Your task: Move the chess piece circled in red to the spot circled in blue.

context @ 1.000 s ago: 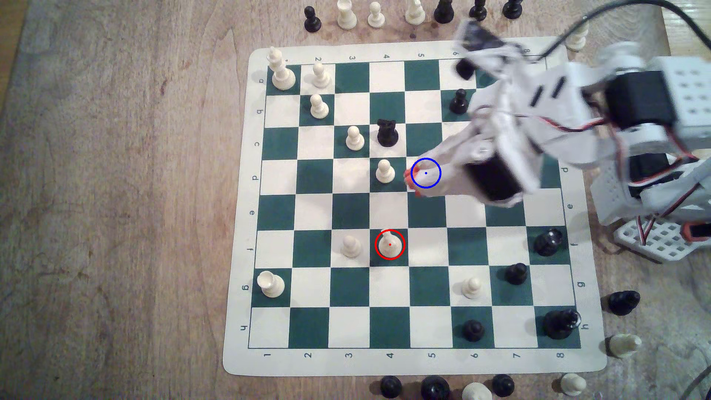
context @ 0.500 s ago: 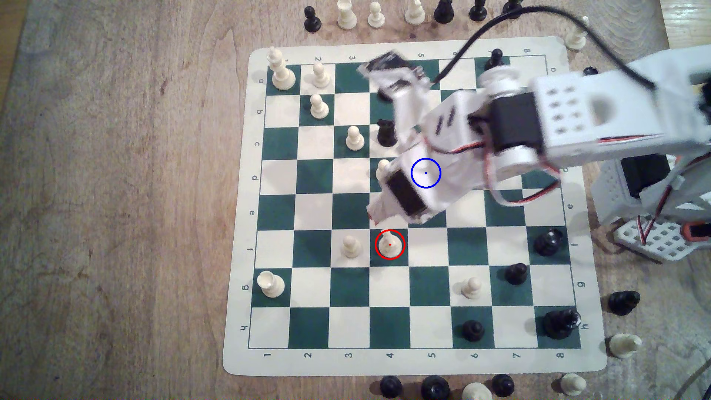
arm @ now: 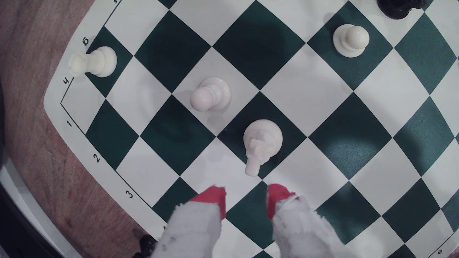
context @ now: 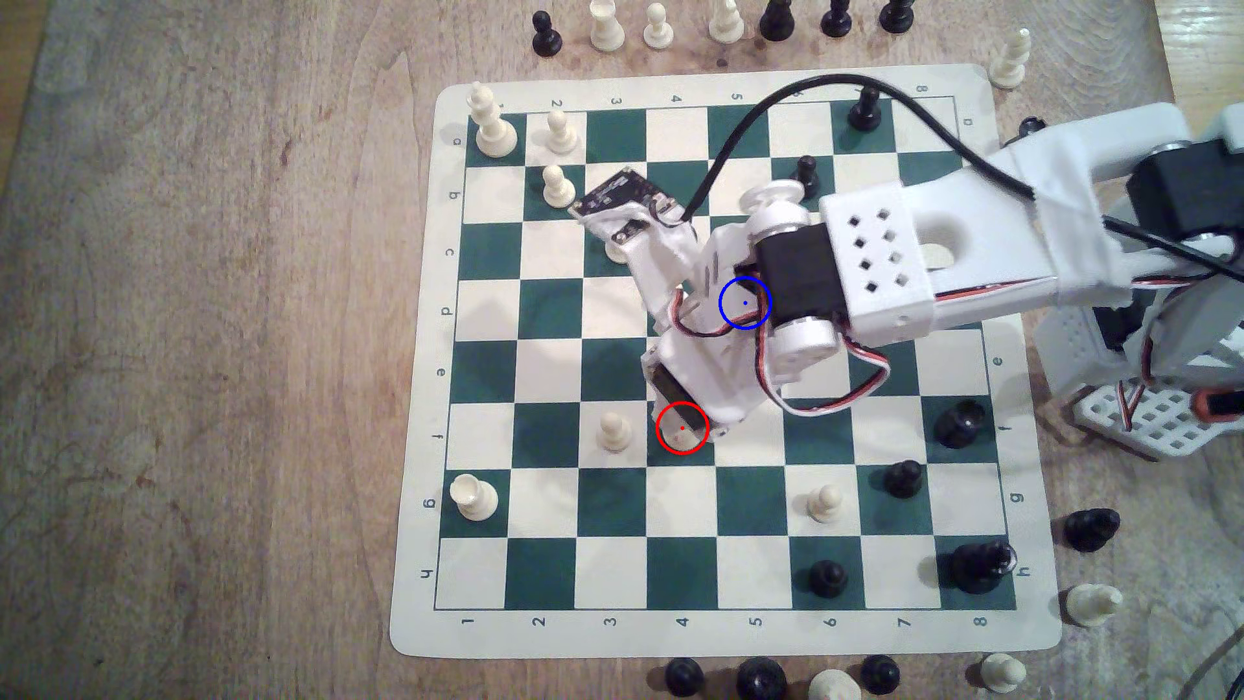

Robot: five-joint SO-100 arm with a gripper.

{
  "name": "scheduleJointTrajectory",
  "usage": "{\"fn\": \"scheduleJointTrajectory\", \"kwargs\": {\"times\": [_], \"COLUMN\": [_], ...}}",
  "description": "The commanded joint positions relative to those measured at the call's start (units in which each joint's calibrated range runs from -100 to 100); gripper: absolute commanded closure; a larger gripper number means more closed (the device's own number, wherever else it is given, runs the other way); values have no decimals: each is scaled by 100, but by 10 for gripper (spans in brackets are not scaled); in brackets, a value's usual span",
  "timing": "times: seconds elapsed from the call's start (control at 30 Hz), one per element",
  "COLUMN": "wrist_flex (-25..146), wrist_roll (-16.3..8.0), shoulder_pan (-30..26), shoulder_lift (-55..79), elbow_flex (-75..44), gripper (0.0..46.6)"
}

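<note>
The cream knight [arm: 262, 139] stands upright on a dark green square, its pointed head slanting toward my gripper. In the exterior view only its base [context: 681, 439] peeks out inside the red ring, under the wrist [context: 700, 387]. My gripper [arm: 246, 198] is open: its red-tipped fingers [arm: 211, 198] hang just short of the knight, with nothing between them. In the exterior view the blue ring [context: 745, 303] lies over the arm, which hides the cream square beneath it.
A cream pawn [context: 614, 432] stands one square from the knight, toward the exterior view's left, also in the wrist view [arm: 210, 95]. A cream rook [context: 474, 497] sits at the board's left edge. Black pieces [context: 959, 424] line the right side. Spare pieces [context: 656, 27] ring the board.
The arm has come down closer to the board, and the gripper now sits over the red-ringed knight. No piece has moved.
</note>
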Motion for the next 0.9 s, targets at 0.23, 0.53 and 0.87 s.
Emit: {"fn": "scheduleJointTrajectory", "kwargs": {"times": [0.23, 0.53, 0.87], "wrist_flex": [97, 113, -141], "wrist_roll": [156, 190, 195], "shoulder_pan": [20, -4, 4], "shoulder_lift": [689, 1037, 1215], "elbow_flex": [-962, -1107, -1243], "gripper": [345, 368, 362]}}
